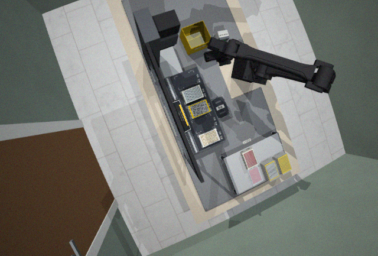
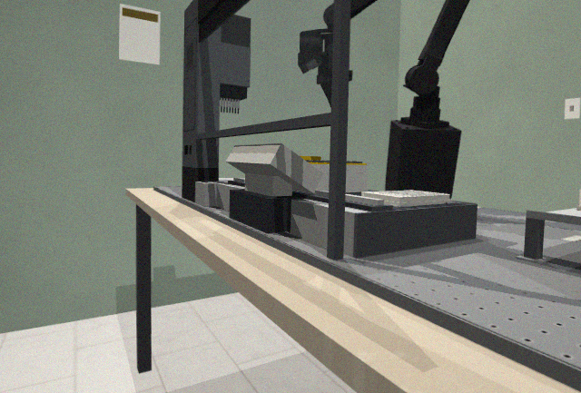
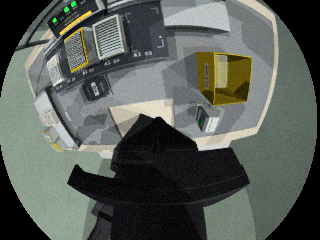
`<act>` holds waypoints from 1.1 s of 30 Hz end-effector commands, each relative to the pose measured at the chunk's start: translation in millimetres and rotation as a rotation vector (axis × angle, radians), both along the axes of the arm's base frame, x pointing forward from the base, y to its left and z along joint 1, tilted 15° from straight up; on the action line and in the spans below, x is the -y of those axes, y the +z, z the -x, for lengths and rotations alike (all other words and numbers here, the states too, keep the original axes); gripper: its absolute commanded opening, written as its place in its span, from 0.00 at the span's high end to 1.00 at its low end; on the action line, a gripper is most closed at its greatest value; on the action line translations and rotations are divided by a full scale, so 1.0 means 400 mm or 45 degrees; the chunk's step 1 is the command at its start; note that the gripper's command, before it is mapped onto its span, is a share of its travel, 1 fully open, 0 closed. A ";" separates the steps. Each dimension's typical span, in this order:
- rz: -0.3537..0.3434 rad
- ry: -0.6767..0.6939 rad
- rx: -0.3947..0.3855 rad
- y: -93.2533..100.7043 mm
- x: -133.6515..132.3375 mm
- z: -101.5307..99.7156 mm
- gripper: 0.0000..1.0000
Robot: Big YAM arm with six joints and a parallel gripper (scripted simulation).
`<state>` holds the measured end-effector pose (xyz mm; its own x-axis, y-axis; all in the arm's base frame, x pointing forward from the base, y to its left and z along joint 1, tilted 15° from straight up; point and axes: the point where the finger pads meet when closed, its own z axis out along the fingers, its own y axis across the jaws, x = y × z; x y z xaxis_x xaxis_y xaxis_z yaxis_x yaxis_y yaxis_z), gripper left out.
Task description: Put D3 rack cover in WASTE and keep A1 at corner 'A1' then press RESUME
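The black robot arm reaches from its dark pedestal across the grey perforated table, and its fingers are high above the table, just beside the yellow open waste bin. The fingers are clenched fully together and grasp nothing. A small white key box stands near the bin, on the side toward the arm.

On the dark deck of the liquid handler three pieces of labware stand in a row. The middle one is the yellow-framed tip rack, and its dark holes are visible from above, so no cover seems to lie on it. On one side of it there is a white well plate, on the other side a cream-coloured reservoir. A small black nest sits just beside the deck.

Inside the bin a pale, flat, see-through piece lies against the bottom; I cannot tell for sure if this is the cover. Nothing hangs over the rim.

The light grey shelf unit carries two pink plates and two yellow-framed racks.
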<state>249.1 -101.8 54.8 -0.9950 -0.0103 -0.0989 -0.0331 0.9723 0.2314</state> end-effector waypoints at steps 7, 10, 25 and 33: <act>0.037 0.022 0.078 0.033 0.037 -0.061 1.00; 0.037 0.022 0.078 0.033 0.037 -0.061 1.00; 0.044 0.009 0.079 0.027 0.085 -0.066 1.00; 0.050 0.009 0.073 0.002 0.188 -0.078 1.00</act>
<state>254.5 -145.8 46.8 -0.9952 0.0205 -0.0956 -0.0026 0.9720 0.2351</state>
